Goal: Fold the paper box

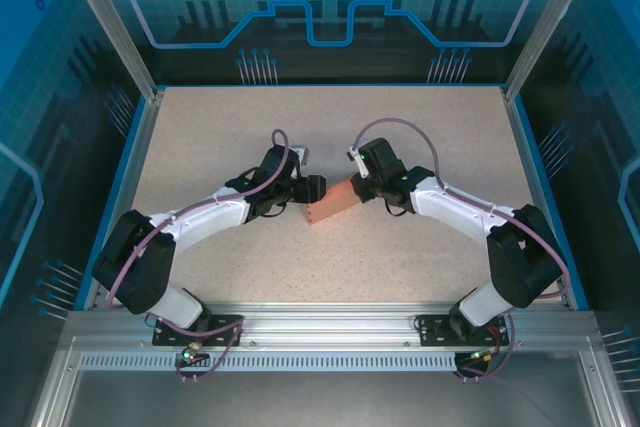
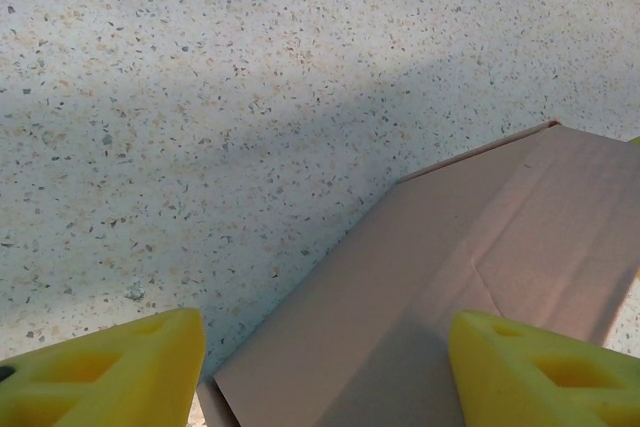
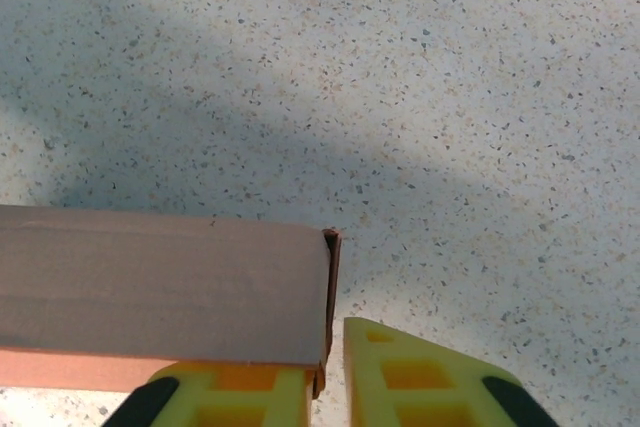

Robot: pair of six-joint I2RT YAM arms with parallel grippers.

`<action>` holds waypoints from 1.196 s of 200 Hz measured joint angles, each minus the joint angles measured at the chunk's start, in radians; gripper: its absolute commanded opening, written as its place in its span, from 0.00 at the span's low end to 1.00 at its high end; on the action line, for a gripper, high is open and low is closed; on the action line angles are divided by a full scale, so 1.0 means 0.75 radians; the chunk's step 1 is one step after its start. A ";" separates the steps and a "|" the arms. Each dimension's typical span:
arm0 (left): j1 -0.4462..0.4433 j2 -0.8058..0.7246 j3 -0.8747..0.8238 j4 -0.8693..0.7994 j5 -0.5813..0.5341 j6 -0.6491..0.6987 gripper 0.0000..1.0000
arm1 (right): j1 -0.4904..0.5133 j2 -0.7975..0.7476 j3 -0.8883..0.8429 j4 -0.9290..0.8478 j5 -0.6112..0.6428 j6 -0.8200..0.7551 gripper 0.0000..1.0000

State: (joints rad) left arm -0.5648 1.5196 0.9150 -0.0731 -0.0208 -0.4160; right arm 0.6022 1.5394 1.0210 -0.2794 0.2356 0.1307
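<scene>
**Kai:** Yellow fingers (image 2: 110, 377) of the left gripper (image 2: 320, 347) sit closest in the left wrist view and are spread wide. The paper box (image 2: 450, 277) runs in from the right under that gap, and one finger is over its creased face. I see no contact.

**Ines:** And the right side?

**Kai:** The right gripper (image 3: 328, 372) has its fingers (image 3: 420, 377) set close together. The box's (image 3: 150, 287) end wall sits in the narrow slit between them, and they're opening around the card edge. The box stretches off to the left from there, brown face up, with a salmon strip along the near side.

**Ines:** Where's the box from overhead?

**Kai:** The paper box (image 1: 335, 205) is mid-table, with the speckled table (image 1: 230, 127) around it, set on a diagonal. It reads as a small closed rectangular box. The right gripper (image 1: 356, 185) is at its far right end. The left gripper (image 1: 316, 188) is over its left end, facing the right one.

**Ines:** Is it flat on the table or lifted?

**Kai:** Can't tell from these angles. Both arms reach inward from their bases and meet over the box.
</scene>
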 measured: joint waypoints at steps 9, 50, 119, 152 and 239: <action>0.000 0.003 0.000 0.001 0.000 0.001 0.67 | 0.000 -0.009 0.000 -0.016 0.001 -0.001 0.23; 0.001 0.012 0.000 0.009 0.000 0.001 0.67 | 0.002 -0.061 0.000 -0.103 0.000 -0.014 0.30; 0.001 0.033 0.000 0.040 0.001 0.006 0.66 | -0.002 -0.131 0.057 -0.200 -0.037 -0.048 0.44; 0.001 0.033 0.000 0.040 0.001 0.006 0.66 | -0.051 -0.131 0.121 -0.206 -0.177 -0.048 0.47; 0.000 0.033 0.000 0.041 0.001 0.006 0.67 | -0.297 0.077 0.195 -0.157 -0.592 0.022 0.48</action>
State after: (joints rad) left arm -0.5648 1.5440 0.9150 -0.0422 -0.0204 -0.4114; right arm 0.3794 1.5974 1.1671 -0.3973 -0.2081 0.1471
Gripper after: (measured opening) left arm 0.667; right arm 0.486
